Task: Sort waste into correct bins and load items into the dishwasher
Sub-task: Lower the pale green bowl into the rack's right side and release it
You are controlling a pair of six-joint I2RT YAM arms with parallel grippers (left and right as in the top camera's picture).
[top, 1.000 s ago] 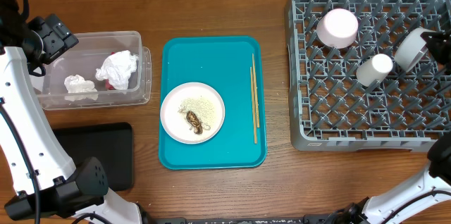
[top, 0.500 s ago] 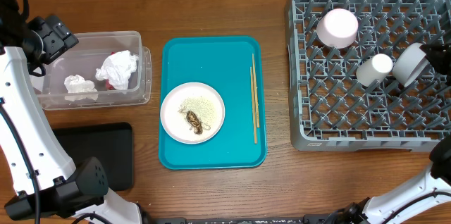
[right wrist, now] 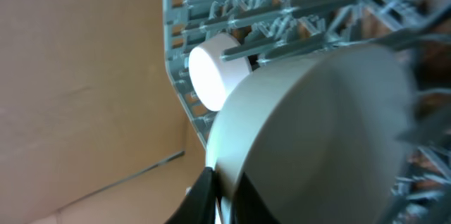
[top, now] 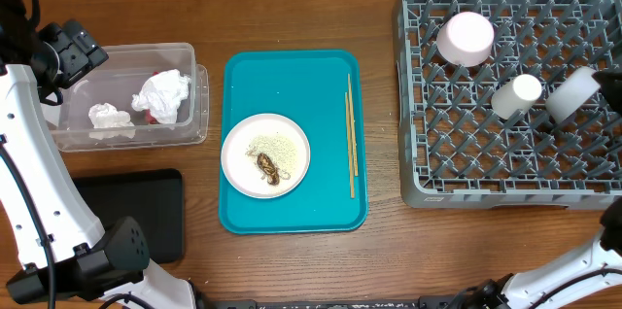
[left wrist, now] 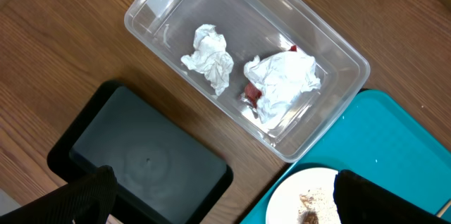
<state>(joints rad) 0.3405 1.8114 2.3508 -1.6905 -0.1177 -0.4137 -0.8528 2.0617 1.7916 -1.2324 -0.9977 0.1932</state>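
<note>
From overhead, the grey plastic rack (top: 486,168) filled the right of the wooden tabletop (top: 292,8), its floor a lattice of upright pegs. A pale pink bowl (top: 465,37) sat upside down near the rack's back left. A small white cup (top: 516,94) stood further right, and a larger white bowl (top: 573,93) lay tilted on its side just beside the cup, at the frame's edge.

The right wrist view showed the grip most clearly. The right claw (right wrist: 217,197) was closed almost fully on the white bowl's thin rim. One dark finger (right wrist: 202,194) pressed against the smooth, rounded wall, and the other showed on the rim's other side. Past the bowl, the cup's round end showed among the grey pegs.

The left claw (left wrist: 222,175) hung wide open and empty, its two dark fingertips at the lower corners of its own view. That view looked straight down into the clear, round-cornered tub (left wrist: 176,20). A small crumpled tissue (left wrist: 209,56) and a large tissue (left wrist: 285,83) lay apart inside it, the large one half covering a crinkled red wrapper (left wrist: 252,96). Overhead, the red was only a sliver. Beside the tub lay the flat, matte black tray (left wrist: 141,160).

In the middle, on the teal tray (top: 292,81), the round plate (top: 231,158) carried loose rice (top: 274,141) and a brown scrap (top: 266,167). Two thin wooden chopsticks (top: 351,134) lay side by side to its right.
</note>
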